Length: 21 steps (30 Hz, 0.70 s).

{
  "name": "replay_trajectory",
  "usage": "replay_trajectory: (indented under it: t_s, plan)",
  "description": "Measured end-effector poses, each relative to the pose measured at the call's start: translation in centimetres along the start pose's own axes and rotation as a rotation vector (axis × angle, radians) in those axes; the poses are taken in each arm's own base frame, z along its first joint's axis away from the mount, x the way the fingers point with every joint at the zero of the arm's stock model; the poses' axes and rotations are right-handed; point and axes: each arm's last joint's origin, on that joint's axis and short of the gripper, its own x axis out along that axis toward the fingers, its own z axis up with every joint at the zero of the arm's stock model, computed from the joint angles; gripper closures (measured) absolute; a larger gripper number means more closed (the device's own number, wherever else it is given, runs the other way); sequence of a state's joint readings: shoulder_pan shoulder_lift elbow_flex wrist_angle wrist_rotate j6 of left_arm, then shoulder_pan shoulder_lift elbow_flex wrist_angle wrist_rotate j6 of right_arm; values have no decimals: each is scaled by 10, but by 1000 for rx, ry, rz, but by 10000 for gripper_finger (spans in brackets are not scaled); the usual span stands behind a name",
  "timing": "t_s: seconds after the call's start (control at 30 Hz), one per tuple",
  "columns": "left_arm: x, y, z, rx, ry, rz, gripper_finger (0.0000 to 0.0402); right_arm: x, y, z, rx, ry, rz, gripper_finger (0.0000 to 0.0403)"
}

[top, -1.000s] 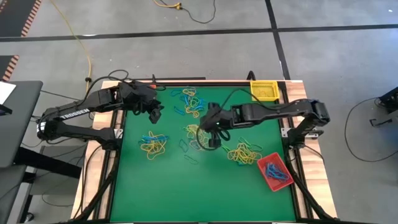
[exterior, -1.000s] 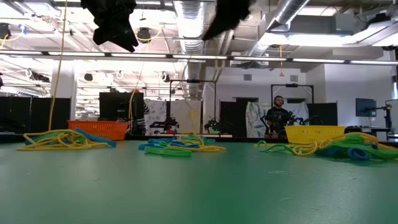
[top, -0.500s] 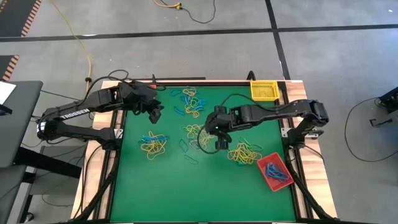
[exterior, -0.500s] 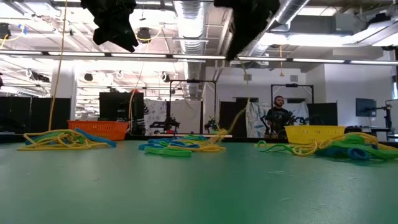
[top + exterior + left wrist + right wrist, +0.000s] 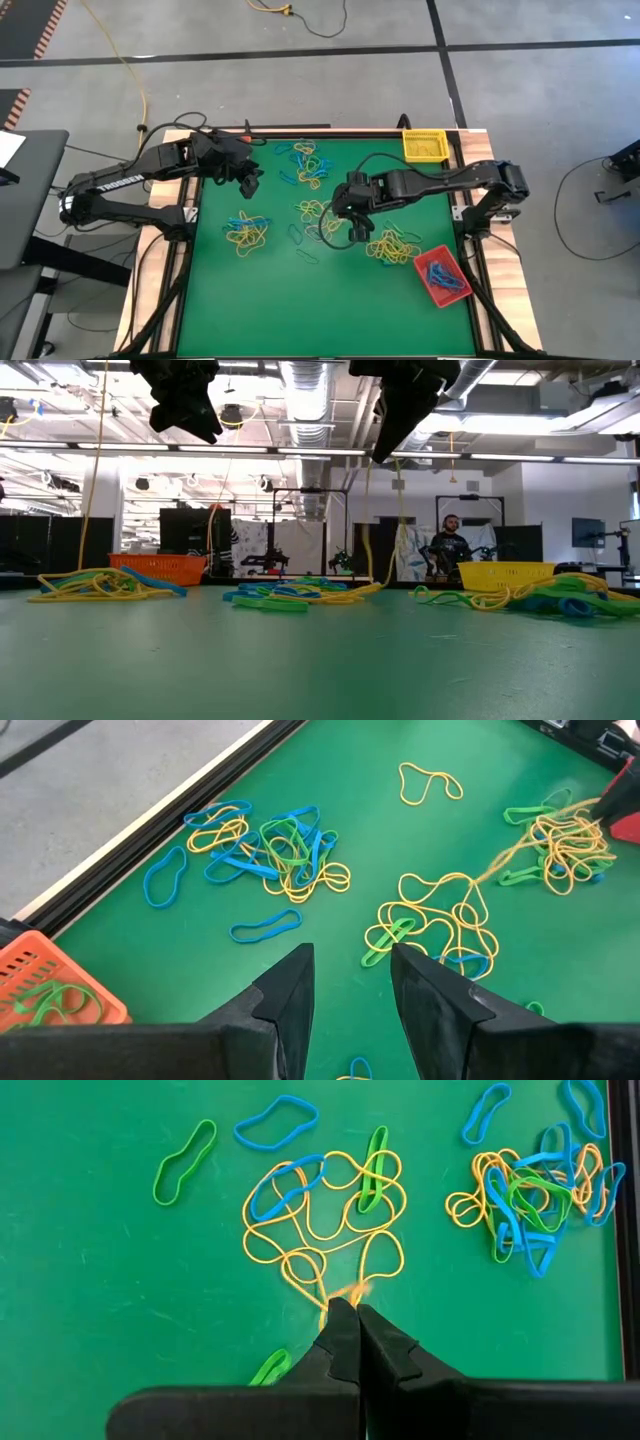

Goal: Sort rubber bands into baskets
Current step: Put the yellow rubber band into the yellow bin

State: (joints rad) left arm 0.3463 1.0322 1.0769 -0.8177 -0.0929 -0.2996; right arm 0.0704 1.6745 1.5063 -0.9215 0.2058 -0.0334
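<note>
A green table [image 5: 260, 290] with a wooden rim was seen from above, set on a grey concrete floor crossed by dark lines and a yellow cable [image 5: 120, 60]. In the low view a large hall with ceiling ducts lay beyond the table, and a person [image 5: 447, 547] was seen far back.

Rubber bands were scattered in clumps over the mat: a yellow and blue clump [image 5: 246, 230] at the left, a mixed clump [image 5: 303, 163] at the far middle, and a mostly yellow clump [image 5: 393, 246] at the right.

The left gripper [image 5: 250, 180] was held above the far left part of the table, its fingers [image 5: 290, 1005] apart with nothing between them.

The right gripper [image 5: 336, 212] was raised over the middle of the table, its fingers pressed together on a yellow rubber band [image 5: 345, 1292], which hung stretched down to a yellow tangle [image 5: 320, 1230] on the mat.

An orange basket [image 5: 45, 985] with green bands inside sat at the far left corner. A yellow basket [image 5: 426, 146] sat at the far right corner; its contents could not be made out. A red basket [image 5: 441, 277] with blue bands inside lay at the near right.
</note>
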Motion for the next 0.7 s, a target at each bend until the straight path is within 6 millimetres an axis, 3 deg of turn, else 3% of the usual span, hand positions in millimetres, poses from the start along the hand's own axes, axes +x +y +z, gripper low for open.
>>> replay_trajectory:
  t_s: [0.37, 0.7]
  plan:
    - [0, 0, 0, 0, 0, 0, 278, -1, 5, -8, 21, 81, 101, 344]
    - [0, 0, 0, 0, 0, 0, 278, -5, 22, -11, -15, 107, 149, 246]
